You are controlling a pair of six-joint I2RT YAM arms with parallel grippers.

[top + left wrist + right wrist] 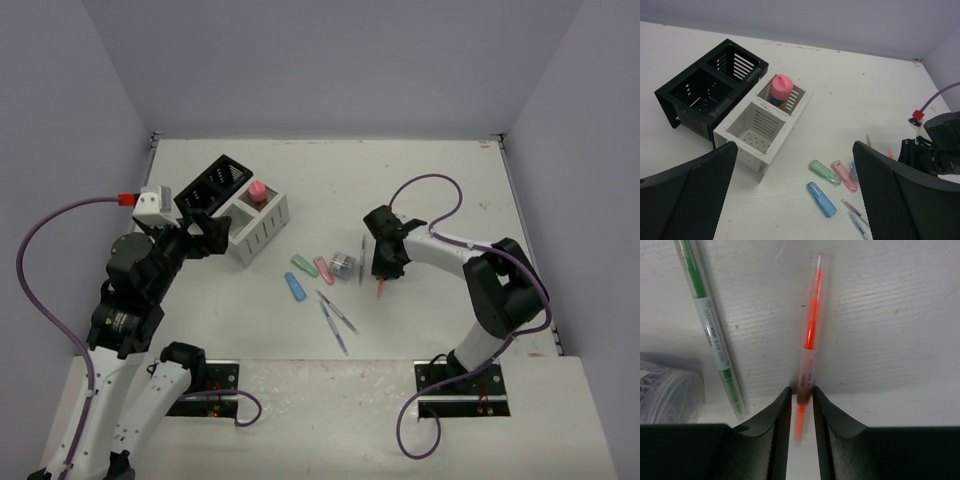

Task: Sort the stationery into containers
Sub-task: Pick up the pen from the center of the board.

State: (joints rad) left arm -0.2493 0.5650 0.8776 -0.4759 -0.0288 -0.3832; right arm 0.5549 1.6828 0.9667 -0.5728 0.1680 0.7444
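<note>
Right gripper (802,395) pinched narrow on orange pen (810,340), a slim translucent barrel, right of bench centre. Green highlighter (710,335) with white label and clear round tub (670,390) just beside. Left gripper (795,200) spread wide, mesh-textured pads, hovering off near end of white box (747,145). Slatted plastic, white box against black box (670,100), toward far-left corner. Pink-capped bottle (782,87) upright in white's far compartment. Bench (440,170) matte white, faintly scuffed. Plain pale-lilac walls (330,60) on three sides.

Worktop (890,315) is looking matt and faintly scuffed; orange pen (812,315) is showing glossy clear plastic; left fingers (690,200) are looking matt black.
</note>
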